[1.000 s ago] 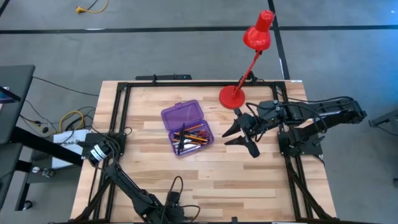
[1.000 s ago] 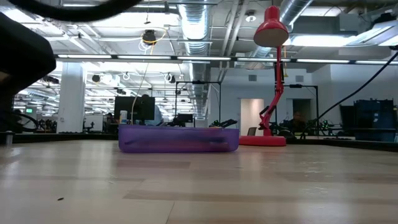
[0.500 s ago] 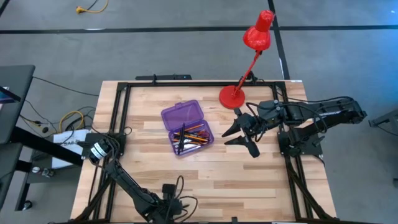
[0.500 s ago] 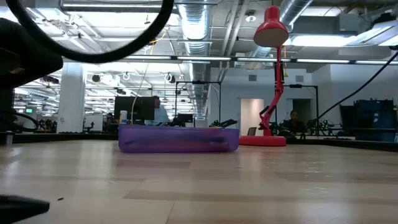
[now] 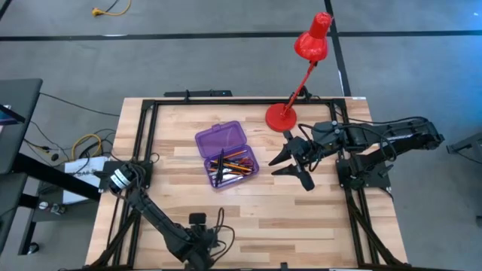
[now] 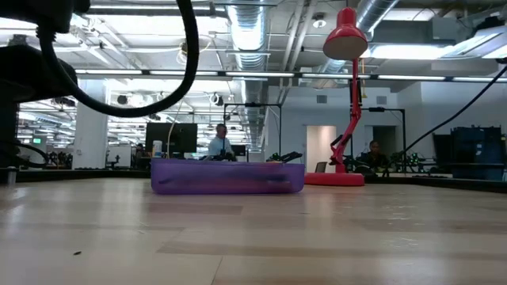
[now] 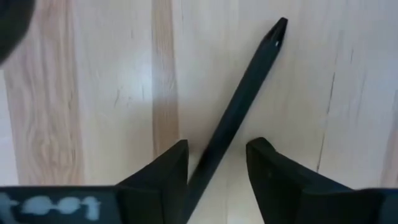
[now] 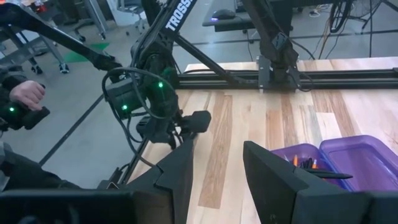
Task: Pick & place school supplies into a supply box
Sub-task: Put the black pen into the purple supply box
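The supply box [image 5: 228, 155] is purple and lies open mid-table, its lid [image 5: 221, 138] folded back toward the far edge. Orange pencils and black pens [image 5: 230, 163] lie in its tray; in the low view the box [image 6: 227, 176] rests flat on its base. A slim black pen [image 7: 249, 87] lies flat on the wood near the table's near edge. My left gripper [image 7: 217, 174] points down over it, open, one finger on each side of the pen's near end. My right gripper [image 5: 290, 160] hangs open and holds nothing, above the table right of the box. My left gripper comes at the black pen from above, its fingers [image 7: 171, 168] standing across the pen's end [image 7: 208, 165]. The pen lies flat on the table. One finger's edge meets the pen's outline; whether it touches the pen I cannot tell.
A red desk lamp [image 5: 285, 117] stands at the far right, its head [image 5: 312, 38] beyond the table's edge. A black frame [image 5: 226, 102] runs round the tabletop. Bare wood lies between the box and the near edge. A person's hand [image 8: 25, 93] shows beyond the table's near edge.
My left gripper has tipped to point more steeply down. It has also shifted in from the near edge toward the box. The box and my right arm have kept still.
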`<state>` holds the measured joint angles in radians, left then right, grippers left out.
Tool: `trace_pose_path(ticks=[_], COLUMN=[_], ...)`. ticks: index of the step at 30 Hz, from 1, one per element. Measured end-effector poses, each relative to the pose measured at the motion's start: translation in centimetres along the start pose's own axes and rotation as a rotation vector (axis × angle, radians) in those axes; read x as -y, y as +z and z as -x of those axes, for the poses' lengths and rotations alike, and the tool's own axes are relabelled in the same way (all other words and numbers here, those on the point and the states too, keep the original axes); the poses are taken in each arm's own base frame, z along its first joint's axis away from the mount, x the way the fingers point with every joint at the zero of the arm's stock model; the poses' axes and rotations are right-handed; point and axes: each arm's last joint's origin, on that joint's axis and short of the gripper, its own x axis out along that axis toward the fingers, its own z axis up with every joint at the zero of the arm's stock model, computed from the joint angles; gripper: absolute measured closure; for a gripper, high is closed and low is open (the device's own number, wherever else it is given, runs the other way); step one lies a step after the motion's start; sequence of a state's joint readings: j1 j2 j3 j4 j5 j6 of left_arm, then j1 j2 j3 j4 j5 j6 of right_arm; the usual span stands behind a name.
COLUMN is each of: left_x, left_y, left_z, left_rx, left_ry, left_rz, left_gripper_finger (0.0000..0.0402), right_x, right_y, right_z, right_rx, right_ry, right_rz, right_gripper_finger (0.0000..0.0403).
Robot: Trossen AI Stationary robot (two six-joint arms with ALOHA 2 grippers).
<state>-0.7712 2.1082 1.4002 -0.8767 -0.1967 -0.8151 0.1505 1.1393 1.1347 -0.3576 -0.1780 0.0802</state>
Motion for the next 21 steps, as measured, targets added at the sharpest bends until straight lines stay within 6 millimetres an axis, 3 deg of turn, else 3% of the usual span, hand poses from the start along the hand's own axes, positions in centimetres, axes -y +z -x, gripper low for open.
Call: trace_pose_path(ticks=[5,14,21], left_x=[-0.5,-1.8,-3.4], left_y=[0.5,1.5,3.2], left_z=[-0.1,-0.4,-0.9], left_rx=[-0.02,-0.04,-0.101], left_ry=[-0.017,-0.006,-0.125], left_rz=[-0.017,-0.097,-0.149], left_gripper_finger=[0.0284,0.0385,0.0388], right_x=[0.0,-0.1,-0.3], right_y=[0.0,0.0,0.0], right_z=[0.0,0.0,0.0], right_rx=[0.001,0.002,0.001], right_ry=[0.0,0.002,0.006], right_rz=[0.0,0.001,0.006], right_gripper_finger=[0.0269,0.0269,0.0269])
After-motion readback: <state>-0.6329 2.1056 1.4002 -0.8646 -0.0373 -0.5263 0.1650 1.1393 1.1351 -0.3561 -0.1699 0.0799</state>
